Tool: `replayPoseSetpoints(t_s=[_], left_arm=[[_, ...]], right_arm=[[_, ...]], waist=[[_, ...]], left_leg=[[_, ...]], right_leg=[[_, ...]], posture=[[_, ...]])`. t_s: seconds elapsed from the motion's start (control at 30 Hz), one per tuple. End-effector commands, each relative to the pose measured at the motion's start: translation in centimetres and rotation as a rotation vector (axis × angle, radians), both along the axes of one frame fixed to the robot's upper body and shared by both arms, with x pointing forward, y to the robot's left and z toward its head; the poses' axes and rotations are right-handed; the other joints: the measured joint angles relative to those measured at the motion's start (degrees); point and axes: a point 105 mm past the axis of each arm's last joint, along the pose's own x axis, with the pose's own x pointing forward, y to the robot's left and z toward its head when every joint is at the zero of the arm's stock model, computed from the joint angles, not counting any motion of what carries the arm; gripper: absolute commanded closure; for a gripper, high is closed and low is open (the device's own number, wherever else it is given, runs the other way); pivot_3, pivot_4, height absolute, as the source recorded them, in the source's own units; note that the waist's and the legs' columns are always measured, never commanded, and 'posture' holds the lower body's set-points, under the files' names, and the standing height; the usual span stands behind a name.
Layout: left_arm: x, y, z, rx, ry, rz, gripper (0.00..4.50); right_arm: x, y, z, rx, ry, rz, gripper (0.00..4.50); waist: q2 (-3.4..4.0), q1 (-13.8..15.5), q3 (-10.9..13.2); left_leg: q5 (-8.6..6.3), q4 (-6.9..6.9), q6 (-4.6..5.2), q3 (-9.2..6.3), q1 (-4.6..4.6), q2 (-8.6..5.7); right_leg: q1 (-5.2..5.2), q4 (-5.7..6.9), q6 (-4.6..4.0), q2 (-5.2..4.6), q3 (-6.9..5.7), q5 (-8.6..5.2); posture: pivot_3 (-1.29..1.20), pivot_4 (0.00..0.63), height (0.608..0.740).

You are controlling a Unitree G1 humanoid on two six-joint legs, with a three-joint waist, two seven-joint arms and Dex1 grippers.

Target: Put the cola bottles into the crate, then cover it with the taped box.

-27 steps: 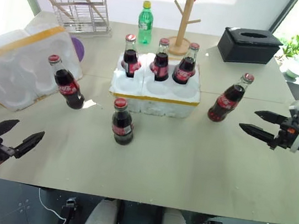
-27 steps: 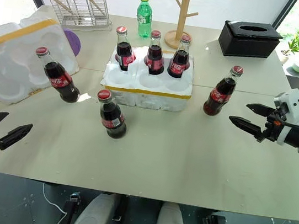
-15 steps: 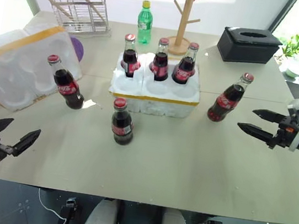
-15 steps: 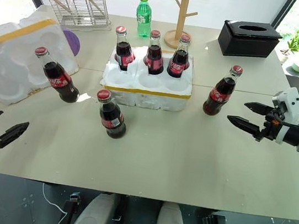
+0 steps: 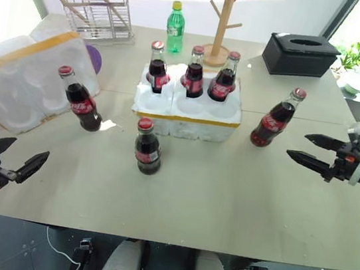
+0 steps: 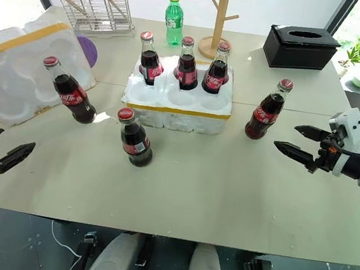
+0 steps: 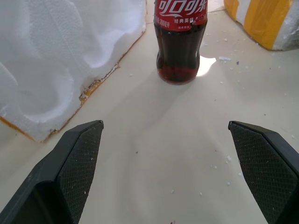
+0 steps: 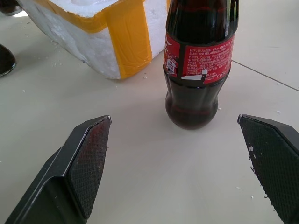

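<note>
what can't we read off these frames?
- Taped box: left end cut off by the head views' edge; shipping label unseen.
- Crate: its three back wells hidden by the seated cola bottles.
- Purple object: mostly hidden behind the taped box.
- Left wrist view: bottle cut off through its label.

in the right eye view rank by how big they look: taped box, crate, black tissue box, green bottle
1. taped box, though it also sits nearer the camera
2. crate
3. black tissue box
4. green bottle
</note>
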Motion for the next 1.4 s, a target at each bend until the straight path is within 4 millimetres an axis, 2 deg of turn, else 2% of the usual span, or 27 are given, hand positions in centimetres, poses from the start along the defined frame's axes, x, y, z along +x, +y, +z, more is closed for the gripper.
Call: replayPoseSetpoints(t_s=[0.03,0.17,0.33,0.47,0.57,0.7,0.9,1.2,1.4], left_arm=[[0.0,0.0,0.7,0.023,-0.015,-0.014,0.00],[0.6,-0.3,0.9,0.024,-0.029,-0.027,0.00],[2.5,-0.8,1.5,0.004,-0.067,-0.075,0.00],[5.2,-1.4,1.8,0.008,-0.102,-0.117,0.00],[7.6,-2.4,2.2,0.006,-0.134,-0.152,0.00],[9.7,-3.3,2.0,-0.009,-0.151,-0.178,0.00],[12.0,-4.0,1.9,-0.020,-0.160,-0.190,0.00],[14.6,-4.4,2.0,-0.044,-0.176,-0.200,0.00],[15.8,-4.7,1.1,-0.057,-0.159,-0.206,0.00]], right_arm=[[-0.4,-0.1,1.7,-0.006,-0.070,0.006,0.04],[-0.8,-0.1,1.7,-0.009,-0.057,0.021,0.04],[-2.5,0.7,3.9,0.010,-0.031,0.119,0.04],[-6.0,2.9,5.5,0.030,0.063,0.300,0.04],[-9.1,5.6,6.5,0.042,0.111,0.454,0.04],[-10.4,7.9,7.7,0.098,0.075,0.513,0.04],[-10.5,9.3,7.9,0.124,0.039,0.518,0.04],[-9.2,9.9,7.8,0.168,0.006,0.497,0.04],[-9.1,10.3,8.0,0.167,-0.008,0.522,0.04]], waist=[[0.00,-0.01,0.00],[0.00,-0.01,0.00],[0.12,0.17,-0.02],[0.12,0.14,-0.03],[0.09,0.18,-0.04],[0.07,-0.07,-0.05],[0.02,0.22,-0.05],[-0.01,0.15,-0.06],[-0.02,0.06,-0.06]], left_leg=[[0.00,0.00,0.00,0.00,0.00,0.00],[0.00,0.00,0.00,0.00,0.01,0.00],[0.03,0.03,-0.03,0.00,0.02,-0.03],[0.02,0.03,-0.02,-0.04,0.01,-0.01],[0.02,0.03,-0.02,-0.08,0.01,0.00],[0.03,0.07,-0.02,-0.04,0.03,-0.02],[0.03,0.07,-0.02,-0.06,-0.02,-0.03],[0.04,0.13,-0.01,-0.07,-0.06,-0.12],[0.05,0.16,0.00,-0.06,-0.07,-0.14]], right_leg=[[0.00,0.00,0.00,0.01,0.00,0.00],[0.00,0.01,0.00,0.02,0.00,0.00],[0.01,0.07,-0.01,0.03,-0.05,0.02],[0.02,0.08,0.09,0.07,-0.06,0.08],[0.03,0.09,0.19,0.10,-0.10,0.13],[0.04,0.11,0.39,0.10,-0.08,0.30],[-0.01,0.09,0.42,0.11,-0.09,0.34],[-0.02,0.12,0.51,0.13,-0.10,0.40],[-0.03,0.16,0.55,0.16,-0.11,0.42]], posture=[[0.00,0.150,0.740],[0.00,0.150,0.740],[0.00,0.150,0.740],[0.00,0.150,0.740],[0.00,0.150,0.740],[0.00,0.150,0.740],[0.00,0.150,0.740],[0.00,0.150,0.740],[0.00,0.150,0.740]])
